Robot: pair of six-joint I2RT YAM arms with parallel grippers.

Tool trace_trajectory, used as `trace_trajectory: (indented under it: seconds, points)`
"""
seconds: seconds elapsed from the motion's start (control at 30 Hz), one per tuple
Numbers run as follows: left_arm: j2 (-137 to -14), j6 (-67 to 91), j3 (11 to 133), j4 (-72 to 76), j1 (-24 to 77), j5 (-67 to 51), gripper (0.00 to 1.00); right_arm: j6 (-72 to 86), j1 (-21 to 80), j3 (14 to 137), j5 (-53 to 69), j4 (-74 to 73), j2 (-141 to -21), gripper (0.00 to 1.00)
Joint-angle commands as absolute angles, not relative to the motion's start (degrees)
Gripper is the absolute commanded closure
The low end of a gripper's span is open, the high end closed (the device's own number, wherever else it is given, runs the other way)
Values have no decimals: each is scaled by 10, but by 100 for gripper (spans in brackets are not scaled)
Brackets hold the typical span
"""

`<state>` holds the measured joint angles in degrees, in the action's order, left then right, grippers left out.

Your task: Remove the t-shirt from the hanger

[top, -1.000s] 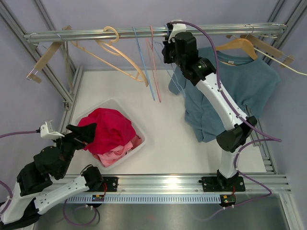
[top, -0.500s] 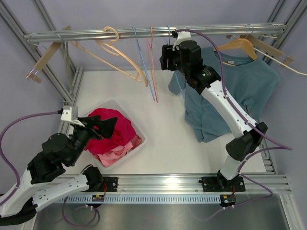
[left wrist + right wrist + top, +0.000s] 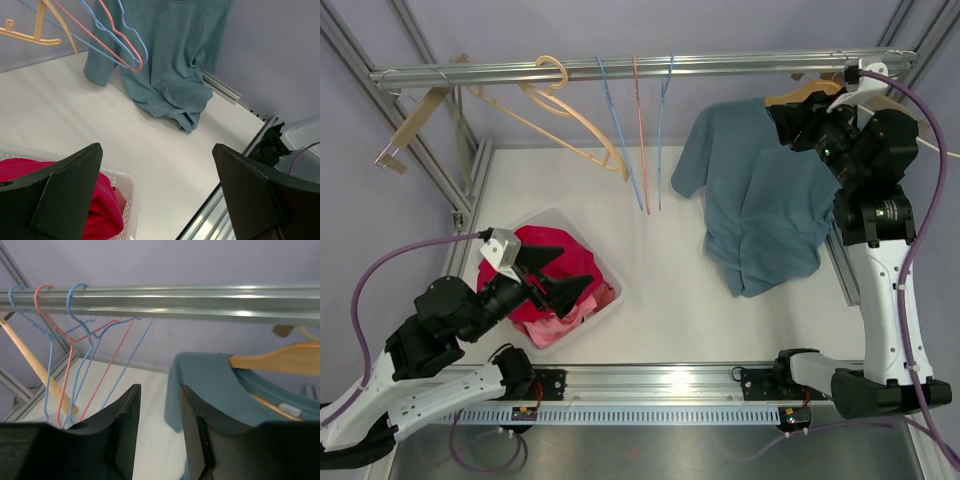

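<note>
Lilac walls and a white table (image 3: 660,310) are pictured around a clothes rig where the job is judged to be barely under way. At the upper right, the right gripper (image 3: 160,387) is shown with its jaws partly parted and nothing caught between them, raised to the height of the rail (image 3: 620,68) and just beside the wooden hanger (image 3: 812,92), which is not gripped. From that hanger the teal t-shirt (image 3: 760,200) is hung by its collar, and its hem appears to be bunched on the table below. At the near left, the left gripper (image 3: 157,146) is spread to its full width and is also empty, poised above a white basket (image 3: 605,310) heaped with red clothes (image 3: 107,210), well apart from the shirt. Bare wire hangers (image 3: 645,130) in blue and pink are seen on the rail between the two arms. No part of the removal can be counted as done: a hold on the garment or hanger has yet to be taken, and the shirt has yet to be drawn off the hanger's shoulders.
</note>
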<state>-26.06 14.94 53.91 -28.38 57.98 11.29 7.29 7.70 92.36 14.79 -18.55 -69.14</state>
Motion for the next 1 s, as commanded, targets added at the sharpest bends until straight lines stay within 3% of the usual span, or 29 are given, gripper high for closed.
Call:
trace_trajectory:
  seconds: [0.0, 0.17, 0.37, 0.67, 0.97]
  points:
    - [-242, 120, 519, -252, 579, 40, 1, 67, 11, 924, 276, -151, -705, 58]
    - [-245, 120, 491, -246, 579, -33, 1, 65, -137, 979, 375, -169, -739, 60]
    - [-243, 117, 468, -231, 579, -75, 1, 86, -251, 1065, 486, -238, -808, 41]
    - [-203, 113, 457, -230, 580, -53, 1, 23, -273, 1208, 503, -396, -930, 29]
    - [-214, 110, 454, -231, 582, -32, 1, 4, -273, 1240, 498, -415, -989, 21]
